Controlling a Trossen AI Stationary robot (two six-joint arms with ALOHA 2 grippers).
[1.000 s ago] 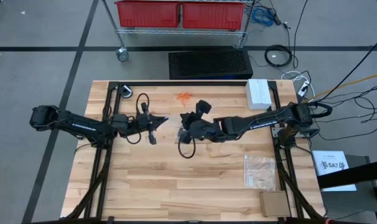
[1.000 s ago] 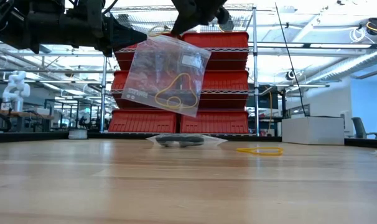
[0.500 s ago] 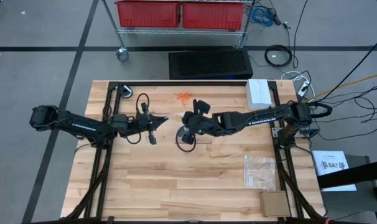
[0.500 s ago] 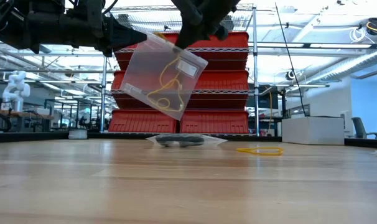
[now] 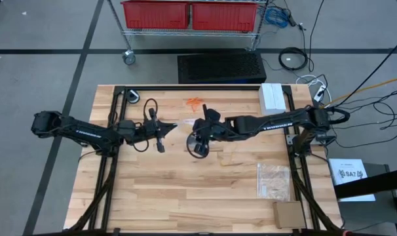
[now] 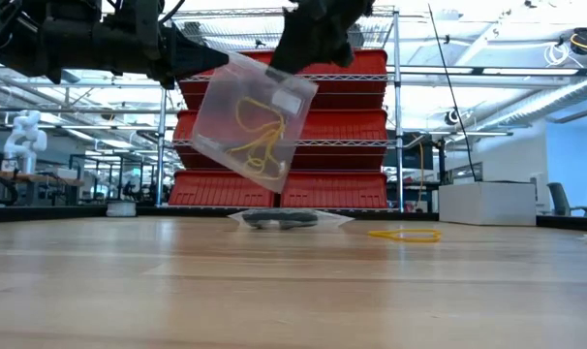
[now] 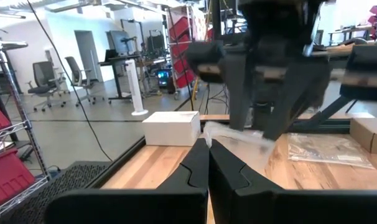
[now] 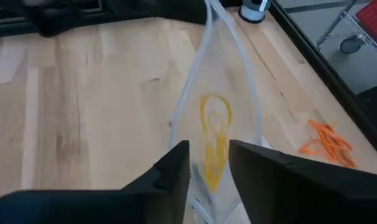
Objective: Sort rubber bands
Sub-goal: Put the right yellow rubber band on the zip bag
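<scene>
A clear plastic bag (image 6: 237, 145) hangs in the air between my two grippers, with pale yellow rubber bands (image 6: 255, 131) inside it. My left gripper (image 5: 174, 126) is shut at the bag's one upper corner. My right gripper (image 5: 198, 134) is at the other upper corner, its fingers on either side of the bag's top. Orange bands (image 5: 194, 102) lie loose on the table near the far edge. One yellow band (image 6: 403, 234) lies loose on the wood. A second clear bag holding dark bands (image 6: 279, 219) lies flat on the table. My left gripper (image 7: 207, 144) pinches the bag's upper corner (image 7: 208, 129) between its shut fingertips, coming level from the table's left. The bag is lifted clear and hangs tilted below. My right gripper (image 8: 208, 163) has the bag's top edge (image 8: 204, 177) between its two fingers, coming from the table's right and above. A gap shows between the fingers, and the bag's walls (image 8: 241, 74) run away from them, spread apart.
A white box (image 5: 272, 98) stands at the far right of the table. A stack of clear bags (image 5: 274, 180) and a cardboard box (image 5: 289, 213) lie near the right near corner. Bare wood lies along the near side. Red bins on a rack stand beyond the far edge.
My right gripper has moved a little down and toward the near edge, turning as it went. The bag has swung with it: its upper edge looks shorter in the low view, its bottom has tipped, and the yellow bands have bunched together inside. The left gripper has kept still.
</scene>
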